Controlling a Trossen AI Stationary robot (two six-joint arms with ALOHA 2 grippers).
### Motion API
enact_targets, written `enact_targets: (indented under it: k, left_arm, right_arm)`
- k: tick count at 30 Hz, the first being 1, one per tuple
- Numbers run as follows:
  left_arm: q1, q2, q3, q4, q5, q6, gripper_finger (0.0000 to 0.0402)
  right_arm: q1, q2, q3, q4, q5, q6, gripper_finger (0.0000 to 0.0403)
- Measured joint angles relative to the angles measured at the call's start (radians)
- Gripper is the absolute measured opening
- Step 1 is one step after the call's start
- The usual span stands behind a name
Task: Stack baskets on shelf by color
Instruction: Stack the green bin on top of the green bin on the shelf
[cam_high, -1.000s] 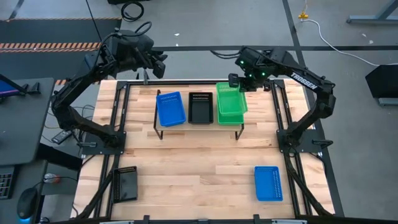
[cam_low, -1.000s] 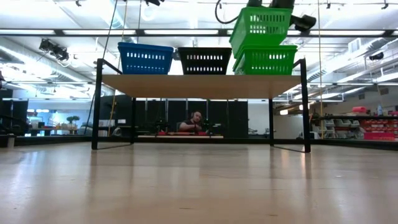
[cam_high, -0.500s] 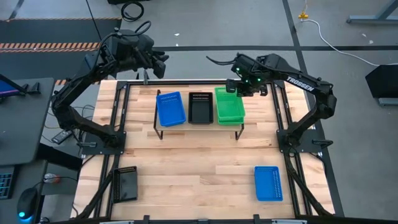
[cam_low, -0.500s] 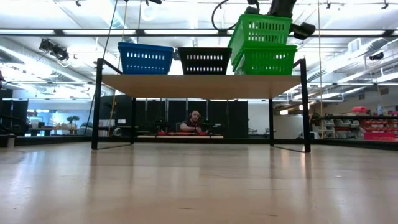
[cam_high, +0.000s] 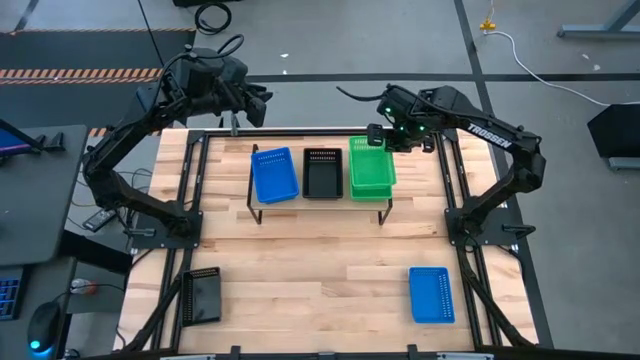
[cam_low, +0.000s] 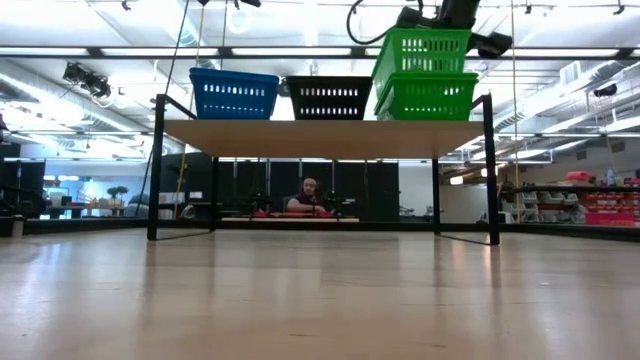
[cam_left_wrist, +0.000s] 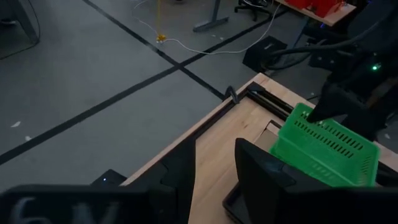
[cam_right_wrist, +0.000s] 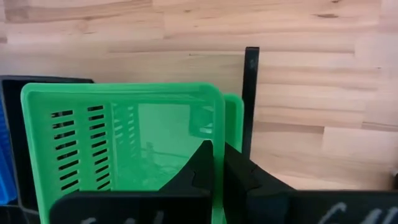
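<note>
While the left gripper (cam_high: 250, 103) waits off the table's far edge at about eleven o'clock, jaws parted and holding nothing, the right gripper (cam_high: 378, 140) is at work over the shelf (cam_high: 320, 203) at one o'clock. Its fingers are pinched on the right-hand rim of the upper green basket (cam_low: 421, 50), as the right wrist view shows with the rim wall caught between the two dark fingers (cam_right_wrist: 205, 168).

A second ago that basket hung tilted and askew above the lower green basket (cam_low: 428, 97); now it has levelled out and squared up over it, sitting partly inside. Whether it is fully seated is hard to judge from the low view, since its walls stand well proud of the one beneath.

On the shelf the blue basket (cam_high: 274, 174) sits at the nine o'clock end, a black basket (cam_high: 321, 173) in the middle, the green pair at the three o'clock end. A second black basket (cam_high: 200, 296) lies on the table at seven o'clock and a second blue basket (cam_high: 431, 294) at five o'clock, so green looks nearly done and two colours remain.
</note>
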Motion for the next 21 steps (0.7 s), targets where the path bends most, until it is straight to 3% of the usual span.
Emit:
enact_targets:
  k: [16,21]
  left_arm:
    - [-0.035,0.0,0.0,-0.001,0.0,-0.003,0.0119]
    - [-0.035,0.0,0.0,-0.004,0.0,-0.003,0.0119]
  right_arm:
    - [0.005,0.02,-0.036,-0.004,-0.004,0.006,0.0017]
    - [0.005,0.02,-0.095,0.037,-0.049,0.031,0.0038]
